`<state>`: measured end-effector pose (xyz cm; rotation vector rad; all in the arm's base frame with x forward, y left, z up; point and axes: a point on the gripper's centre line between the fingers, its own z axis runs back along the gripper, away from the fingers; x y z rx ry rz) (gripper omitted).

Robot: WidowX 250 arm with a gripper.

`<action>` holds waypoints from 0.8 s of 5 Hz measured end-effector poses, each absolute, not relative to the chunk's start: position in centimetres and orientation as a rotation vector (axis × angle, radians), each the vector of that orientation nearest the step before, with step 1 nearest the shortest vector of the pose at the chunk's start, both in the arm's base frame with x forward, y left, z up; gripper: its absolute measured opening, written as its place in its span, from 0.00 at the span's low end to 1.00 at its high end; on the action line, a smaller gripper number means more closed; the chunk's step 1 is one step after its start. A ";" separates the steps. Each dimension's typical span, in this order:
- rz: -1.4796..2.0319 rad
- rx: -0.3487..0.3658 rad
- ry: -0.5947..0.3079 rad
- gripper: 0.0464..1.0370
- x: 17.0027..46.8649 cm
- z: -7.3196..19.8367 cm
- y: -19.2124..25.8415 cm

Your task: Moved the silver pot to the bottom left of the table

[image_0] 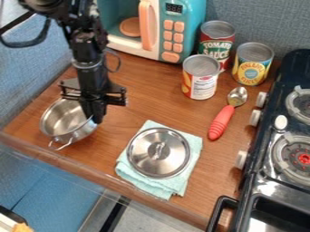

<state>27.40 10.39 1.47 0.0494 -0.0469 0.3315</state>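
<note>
My gripper (95, 118) hangs at the left of the table, at the right side of the silver pot (59, 118). Its black fingers (94, 106) are close together and look shut on the pot's right rim, covering part of that rim. The pot is tilted and uncovered at the bottom left of the wooden table (142, 97), near the front edge, with a wire handle towards that edge.
A silver lid (158, 158) lies on a folded teal cloth (181, 181) right of the pot. A red-handled spoon (221, 121), several cans (200, 81) and a toy microwave (160, 27) stand or lie farther back. A black stove (266, 149) borders the right side.
</note>
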 end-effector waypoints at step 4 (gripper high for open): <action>0.326 0.082 -0.112 0.84 27.8 3.3 9.1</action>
